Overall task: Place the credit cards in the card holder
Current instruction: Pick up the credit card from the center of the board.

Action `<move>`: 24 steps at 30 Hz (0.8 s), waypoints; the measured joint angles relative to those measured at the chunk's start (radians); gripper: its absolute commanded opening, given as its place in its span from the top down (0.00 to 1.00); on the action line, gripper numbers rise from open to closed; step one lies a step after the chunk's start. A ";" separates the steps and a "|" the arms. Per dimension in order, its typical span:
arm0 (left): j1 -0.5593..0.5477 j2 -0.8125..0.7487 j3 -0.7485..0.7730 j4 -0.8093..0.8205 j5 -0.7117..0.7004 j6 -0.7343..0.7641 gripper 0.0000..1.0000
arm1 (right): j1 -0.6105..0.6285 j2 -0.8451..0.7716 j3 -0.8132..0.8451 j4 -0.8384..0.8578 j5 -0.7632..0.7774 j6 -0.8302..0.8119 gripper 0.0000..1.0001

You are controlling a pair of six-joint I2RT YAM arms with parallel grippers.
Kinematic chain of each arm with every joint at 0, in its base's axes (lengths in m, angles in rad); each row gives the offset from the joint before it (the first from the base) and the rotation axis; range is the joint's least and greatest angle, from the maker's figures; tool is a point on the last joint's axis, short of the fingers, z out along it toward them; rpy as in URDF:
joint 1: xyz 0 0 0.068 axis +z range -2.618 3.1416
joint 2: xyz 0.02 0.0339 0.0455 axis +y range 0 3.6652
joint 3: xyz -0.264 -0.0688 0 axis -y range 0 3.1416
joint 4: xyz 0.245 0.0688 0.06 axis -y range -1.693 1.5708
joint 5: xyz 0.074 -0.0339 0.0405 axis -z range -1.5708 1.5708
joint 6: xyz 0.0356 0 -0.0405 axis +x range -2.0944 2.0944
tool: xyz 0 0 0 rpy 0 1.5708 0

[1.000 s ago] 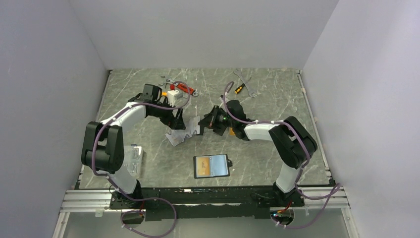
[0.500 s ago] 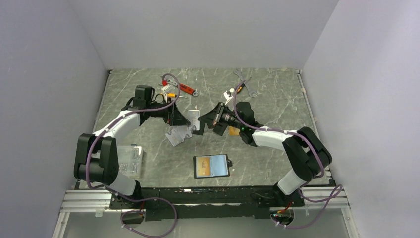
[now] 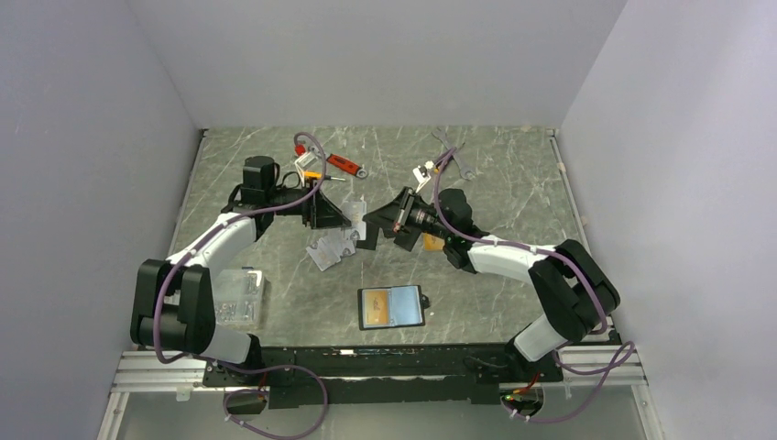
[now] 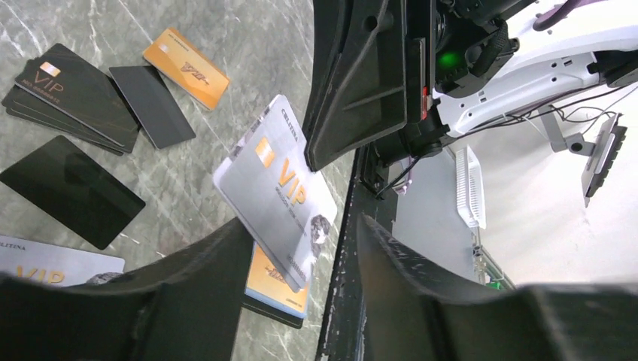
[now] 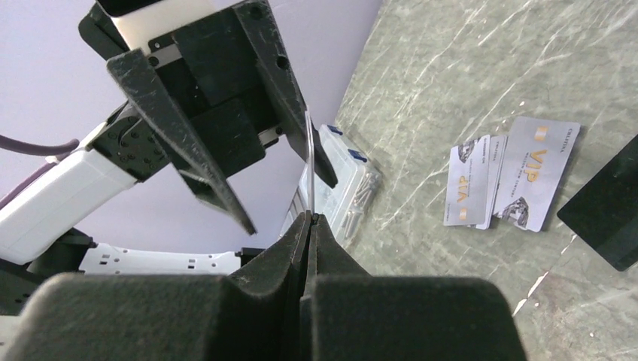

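Pinching one silver VIP card [image 4: 274, 188] tight in our right gripper [image 5: 309, 216] between the left gripper's [image 4: 301, 226] parted fingers [image 4: 195, 293], we judge little done: other credit cards [image 4: 75, 98] litter the table [image 3: 513, 183], card holder [image 3: 392, 307] lying open.

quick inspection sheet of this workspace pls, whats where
surface: green marble-look table, no spills seen
job's things: card holder lies open near the front edge; one silver card held in the air; black cards, an orange card and more silver cards loose on the table
clutter: wrenches, a red-handled item, clear parts box
grippers: right tool shut on the silver card; left tool open, card between its fingers
cables: purple cables looped along both arms
surroundings: plain walls on three sides
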 measured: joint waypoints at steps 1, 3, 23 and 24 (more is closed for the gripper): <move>0.000 0.000 0.000 0.013 0.008 -0.010 0.47 | 0.003 0.000 0.000 -0.001 0.000 0.000 1.00; 0.001 0.000 -0.002 0.036 0.013 -0.027 0.51 | 0.010 0.000 0.000 0.001 0.000 0.001 1.00; 0.006 -0.012 -0.008 0.105 0.093 -0.117 1.00 | 0.040 -0.035 -0.010 0.026 -0.007 0.000 0.88; 0.006 -0.012 -0.006 0.103 0.097 -0.118 1.00 | 0.040 -0.035 -0.010 0.025 -0.007 -0.002 0.81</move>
